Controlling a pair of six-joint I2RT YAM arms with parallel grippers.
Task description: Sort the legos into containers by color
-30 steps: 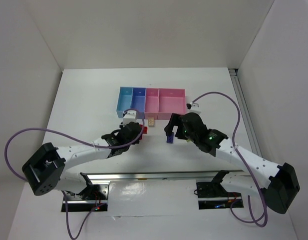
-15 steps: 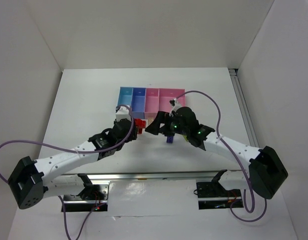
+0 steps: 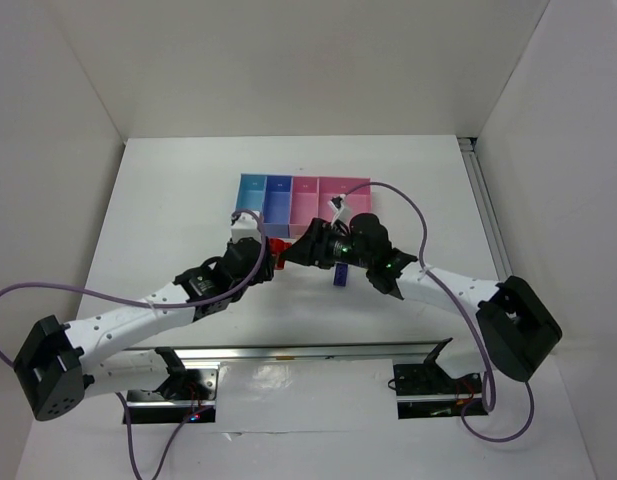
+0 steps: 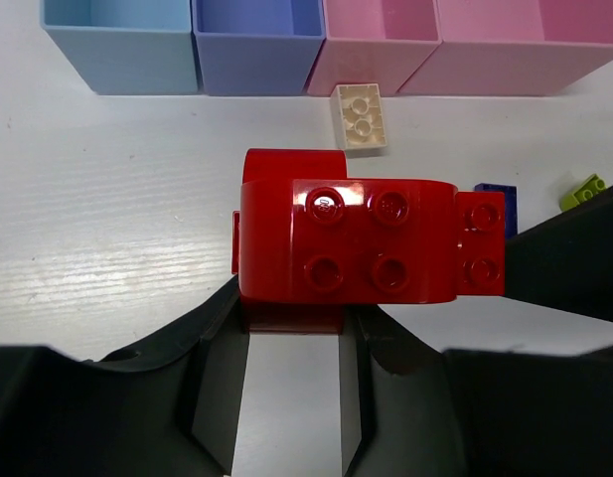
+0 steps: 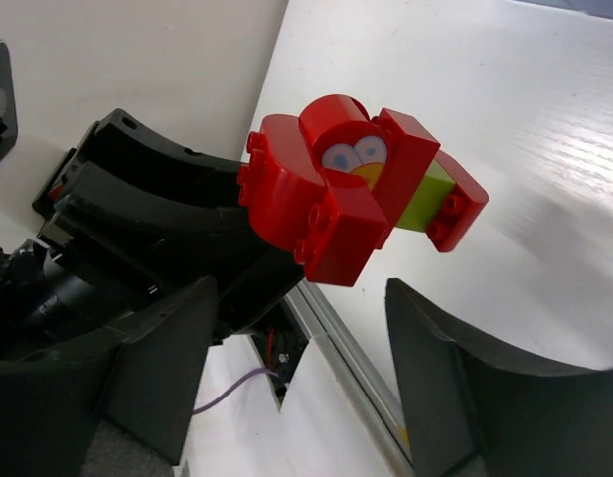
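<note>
My left gripper [image 4: 294, 320] is shut on a cluster of joined red legos [image 4: 366, 253], held above the table in front of the containers. In the top view the left gripper [image 3: 268, 256] and the cluster [image 3: 279, 244] are mid-table. My right gripper [image 3: 310, 250] is open, its jaws facing the cluster from the right without touching it. In the right wrist view [image 5: 301, 368] the cluster [image 5: 336, 204] has a painted face and a yellow-green piece [image 5: 425, 204] inside it. A pale tan lego [image 4: 359, 116], a dark blue lego [image 4: 497, 193] and a yellow-green lego [image 4: 584, 189] lie on the table.
The joined bins stand behind: light blue [image 4: 117, 45], darker blue [image 4: 258, 45], narrow pink [image 4: 381, 45], wider pink [image 4: 525, 55]. The dark blue lego [image 3: 340, 276] lies under the right arm. A metal rail [image 3: 308, 352] runs along the near table edge.
My right gripper has swung left from above the dark blue lego to face the red cluster. My left gripper has risen with the cluster still in it.
</note>
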